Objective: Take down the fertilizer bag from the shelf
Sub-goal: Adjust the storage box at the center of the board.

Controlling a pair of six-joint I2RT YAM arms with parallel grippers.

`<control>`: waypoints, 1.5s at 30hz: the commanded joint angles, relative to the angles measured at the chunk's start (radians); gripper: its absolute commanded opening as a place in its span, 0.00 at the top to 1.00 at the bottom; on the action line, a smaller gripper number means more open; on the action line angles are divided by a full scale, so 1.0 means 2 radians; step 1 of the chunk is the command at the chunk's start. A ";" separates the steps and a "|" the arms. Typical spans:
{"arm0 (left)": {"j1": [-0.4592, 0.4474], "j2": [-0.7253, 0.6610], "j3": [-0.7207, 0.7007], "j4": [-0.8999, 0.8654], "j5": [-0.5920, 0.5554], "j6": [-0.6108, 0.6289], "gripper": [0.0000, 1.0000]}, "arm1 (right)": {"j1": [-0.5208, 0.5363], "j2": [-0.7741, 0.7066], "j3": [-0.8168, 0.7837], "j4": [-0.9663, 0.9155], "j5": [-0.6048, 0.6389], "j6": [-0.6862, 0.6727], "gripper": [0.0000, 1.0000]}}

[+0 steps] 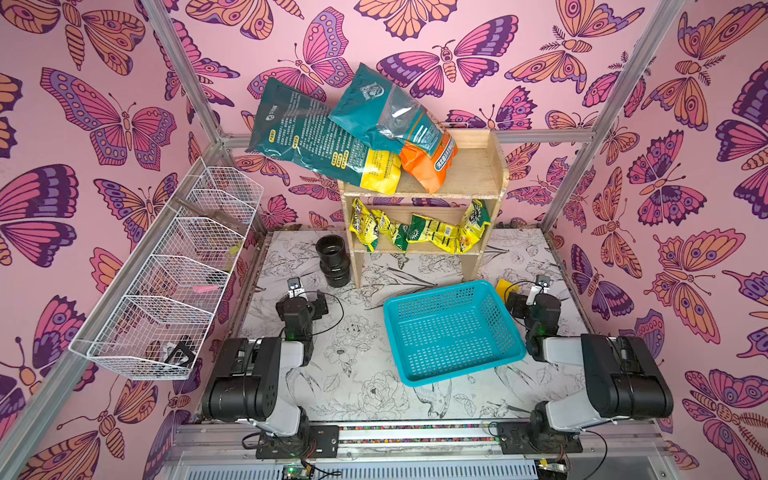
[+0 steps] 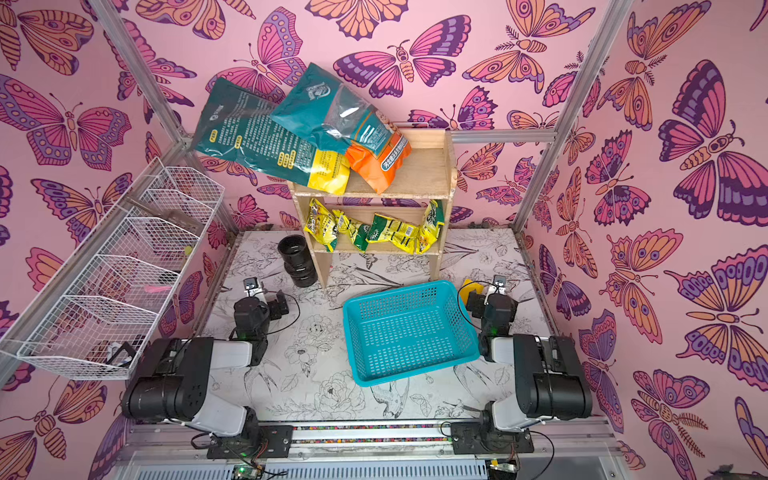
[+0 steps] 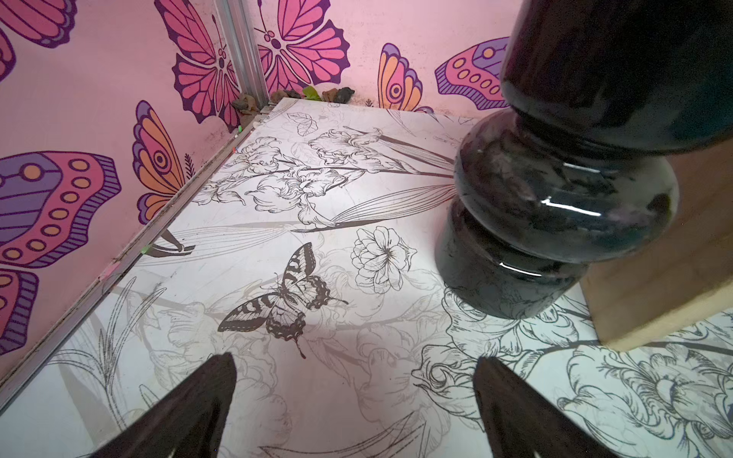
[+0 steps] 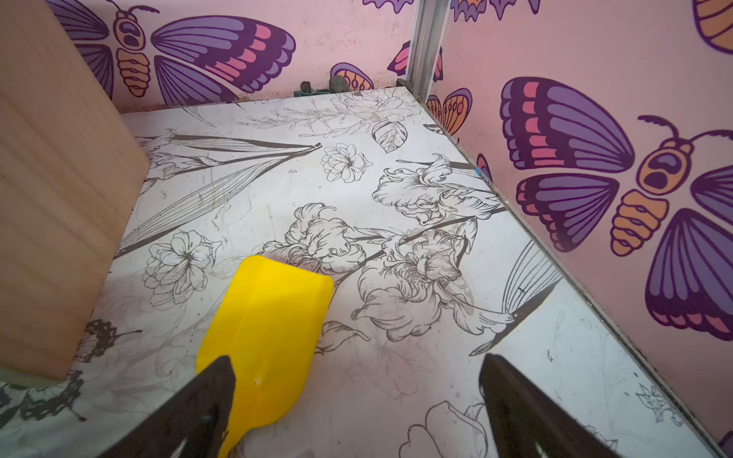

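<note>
1. Fertilizer bags crowd the left of the wooden shelf (image 1: 473, 170) (image 2: 424, 170) on its top tier in both top views. The teal-and-yellow bag (image 1: 316, 141) (image 2: 266, 141) hangs well past the shelf's left edge. The teal-and-orange bag (image 1: 399, 120) (image 2: 345, 120) lies across it, its orange end poking just over the front edge.
2. That tier's right third is bare up to the raised side rim. The lower tier holds a row of small yellow-green packets (image 1: 432, 230).
3. On the table (image 1: 365, 374), a black vase (image 1: 332, 259) stands just beside the shelf's left leg. A blue plastic basket (image 1: 505, 320) lies in front of the shelf, nearer the right arm, with a strip of bare table between it and the legs. A white wire rack (image 1: 166, 291) runs along the left wall.
4. The left gripper (image 3: 359, 357) has its fingers spread wide and grasps nothing. It hangs over bare table, facing the vase (image 3: 555, 206).
5. The right gripper (image 4: 357, 357) is equally released. One finger overlaps the narrow end of a yellow scoop (image 4: 269, 317) lying on the table; contact cannot be told.
6. Both arms sit folded low near the table's front, well apart from the bags.
7. The wrist views show the fingers close up, and of the shelf they catch just the plank legs (image 3: 666, 269) (image 4: 59, 198). The bags appear in the top views alone, where the scoop (image 1: 503, 286) is a yellow sliver behind the right wrist.
</note>
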 commanded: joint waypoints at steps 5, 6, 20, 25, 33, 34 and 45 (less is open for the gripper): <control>0.003 0.004 0.003 -0.001 0.007 0.003 0.00 | 0.002 -0.003 0.008 -0.003 -0.003 -0.004 0.01; 0.003 0.004 0.003 -0.002 0.007 0.004 0.00 | 0.002 -0.003 0.009 -0.004 -0.004 -0.004 0.01; 0.006 0.004 0.005 -0.005 0.010 0.003 0.00 | 0.001 -0.003 0.009 -0.006 -0.006 -0.003 0.01; 0.006 0.004 0.004 -0.005 0.010 0.003 0.00 | 0.001 -0.004 0.008 -0.003 -0.006 -0.004 0.01; 0.006 0.004 0.004 -0.004 0.009 0.003 0.00 | 0.001 -0.003 0.009 -0.003 -0.006 -0.004 0.01; 0.006 0.004 0.004 -0.004 0.009 0.003 0.00 | 0.001 -0.003 0.008 -0.003 -0.005 -0.004 0.01; -0.016 -0.103 0.088 -0.258 -0.094 -0.065 0.00 | 0.002 -0.075 0.206 -0.397 0.034 0.062 0.01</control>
